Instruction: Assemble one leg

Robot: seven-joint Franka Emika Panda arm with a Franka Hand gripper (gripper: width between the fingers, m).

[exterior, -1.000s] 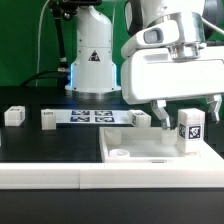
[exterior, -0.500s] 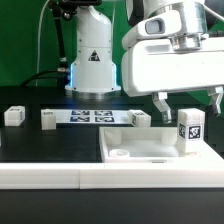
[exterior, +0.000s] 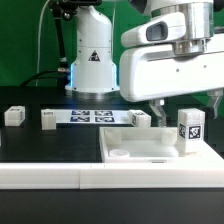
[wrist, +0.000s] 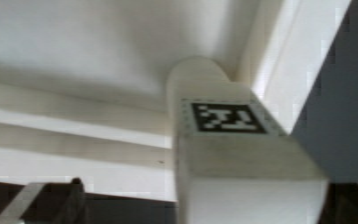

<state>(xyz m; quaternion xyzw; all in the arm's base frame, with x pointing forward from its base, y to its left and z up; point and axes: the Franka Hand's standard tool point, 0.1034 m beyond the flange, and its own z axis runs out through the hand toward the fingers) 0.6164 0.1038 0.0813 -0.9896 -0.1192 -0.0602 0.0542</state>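
Although the round hole nearest the front of the large white plate shows nothing in it, the leg stands upright on that plate, at its corner toward the exterior view's right. Whether its foot sits fully in a hole I cannot tell from either view. Just above it hangs the gripper, jaws apart and touching nothing, one to each side of the leg. The step in hand looks like seating this leg; the next move, I judge, calls for a square close around it at about this height. Farther back on the dark surface lie the marker board and small white blocks.
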